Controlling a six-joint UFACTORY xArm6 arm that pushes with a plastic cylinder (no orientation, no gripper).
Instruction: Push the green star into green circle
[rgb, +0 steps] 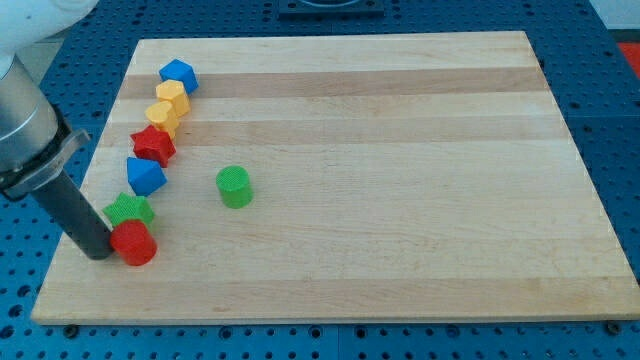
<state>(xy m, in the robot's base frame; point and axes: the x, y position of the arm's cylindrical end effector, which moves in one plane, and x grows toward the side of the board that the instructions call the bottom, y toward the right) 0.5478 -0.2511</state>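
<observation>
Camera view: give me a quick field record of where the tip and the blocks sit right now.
tip: my tip at the board's lower left, against the red cylinder's left side
red cylinder: just below the green star
green star: left of the green circle, a gap between them
green circle: standing alone, nothing touching it
blue block near star: just above the green star
red star: above that blue block
yellow blocks: two, stacked along the left column
top blue block: at the column's upper end
board: wooden
</observation>
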